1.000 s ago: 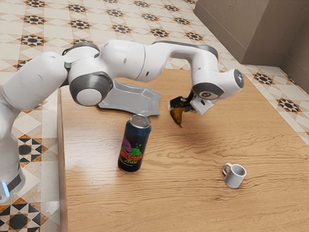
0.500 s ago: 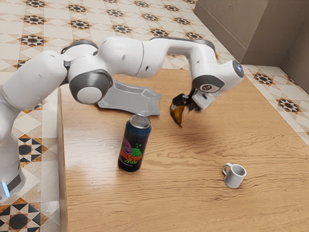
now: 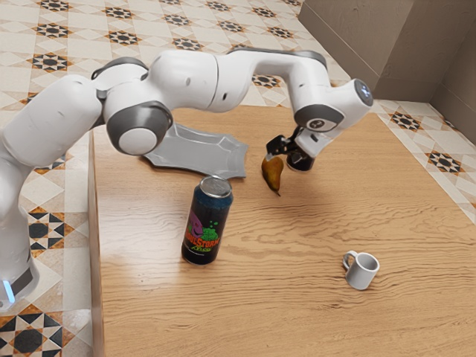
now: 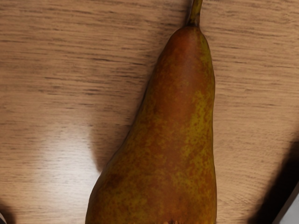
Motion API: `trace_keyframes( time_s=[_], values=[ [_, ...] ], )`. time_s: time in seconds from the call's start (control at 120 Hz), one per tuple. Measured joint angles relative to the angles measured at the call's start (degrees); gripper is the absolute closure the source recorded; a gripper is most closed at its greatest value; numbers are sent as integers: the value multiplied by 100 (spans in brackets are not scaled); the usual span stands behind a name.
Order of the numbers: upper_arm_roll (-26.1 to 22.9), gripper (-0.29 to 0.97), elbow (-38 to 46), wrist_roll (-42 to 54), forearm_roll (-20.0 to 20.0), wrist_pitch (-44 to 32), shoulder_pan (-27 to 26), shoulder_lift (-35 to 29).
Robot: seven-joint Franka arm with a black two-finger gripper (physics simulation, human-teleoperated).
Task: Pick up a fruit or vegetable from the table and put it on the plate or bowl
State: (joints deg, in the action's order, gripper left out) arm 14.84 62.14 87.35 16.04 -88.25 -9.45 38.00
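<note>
Wooden table: four items resting on it, the pear among them.
Grey plate at far edge; drink can upright just before it; grey mug well apart.

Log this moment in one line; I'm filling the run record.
stage: before grasp | pincer: open, not holding pear | pear: lying on table, not yet on plate | can, mug: standing aside
</note>
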Motion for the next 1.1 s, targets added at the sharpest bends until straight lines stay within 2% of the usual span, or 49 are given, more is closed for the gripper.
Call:
trace_keyframes(
  time_s=[0.65,0.75,0.933,1.1],
  values=[
    [-43,1,235,69,-191,-68,70,28],
    [-44,9,273,75,-206,-72,78,28],
    [-43,39,283,83,-238,-93,102,33],
    [-42,40,280,94,-298,-142,136,38]
  ],
)
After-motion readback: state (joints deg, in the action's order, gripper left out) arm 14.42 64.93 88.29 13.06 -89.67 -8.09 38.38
